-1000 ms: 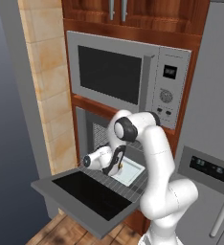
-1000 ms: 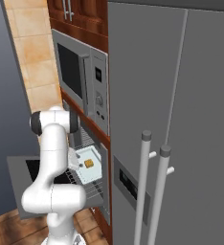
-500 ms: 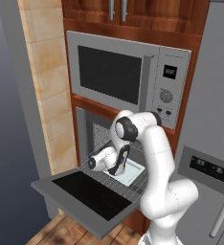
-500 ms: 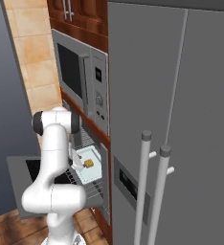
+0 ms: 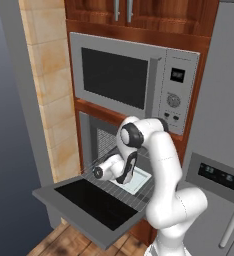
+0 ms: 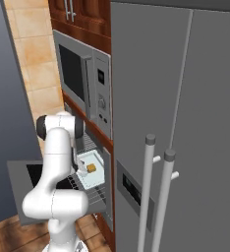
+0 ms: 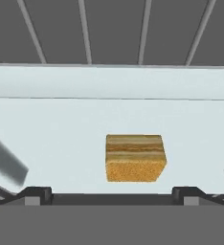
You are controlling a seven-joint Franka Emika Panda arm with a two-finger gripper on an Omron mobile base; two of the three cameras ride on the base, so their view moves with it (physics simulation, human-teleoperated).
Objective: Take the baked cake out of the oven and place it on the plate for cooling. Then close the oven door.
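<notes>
Pincer [image 7: 112,191] spread wide, grasping nothing, has dipped lower over the pale tray [image 7: 61,124]; cake [image 7: 135,158] near its middle lies between the fingertips, ready for closing.

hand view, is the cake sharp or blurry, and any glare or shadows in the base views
Hand view: the cake is sharp with crisp edges on the pale tray; lighting flat, no glare. Left base view: the oven door window is matte black with no reflection. Right base view: soft even light, and the cake is small and coarse.
</notes>
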